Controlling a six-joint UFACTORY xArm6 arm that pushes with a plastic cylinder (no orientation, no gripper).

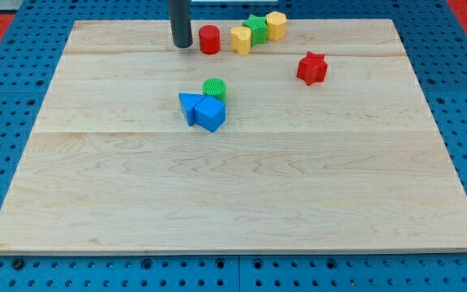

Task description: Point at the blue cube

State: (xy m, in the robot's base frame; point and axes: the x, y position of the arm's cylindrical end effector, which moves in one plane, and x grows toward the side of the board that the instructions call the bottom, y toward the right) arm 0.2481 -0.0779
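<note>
Blue cube [211, 114] sits a bit left of centre in the frame, upper-middle of the wooden board [233, 195]. It's turned so a corner faces the view's bottom. Touching it on the view's left is a blue triangle block [189, 105], & just above, touching or nearly so, a green cylinder [215, 87]. The three make one tight clump, so any approach from the top or left meets a neighbour first; the cube's lower & right sides are the free ones.

Further out, red star [312, 67] lies well apart toward the upper right. Along the top edge runs a row: red cylinder [209, 39], yellow block [241, 39], green star [256, 28], yellow block no. 2 [276, 24], the last three bunched & touching.

My tip [182, 45] rests at the top of the board, just beside the red cylinder on its left, w/ a small gap between. It's a plain rod, no jaws, nothing held, touching no block as far as I can tell. It's well apart from the cube, up & slightly left of it.

Judgement: pointing not yet done. The tip prob. needs to come down the frame, skirting the green cylinder so the clump isn't knocked, & stop near the cube's free right or lower side.
</note>
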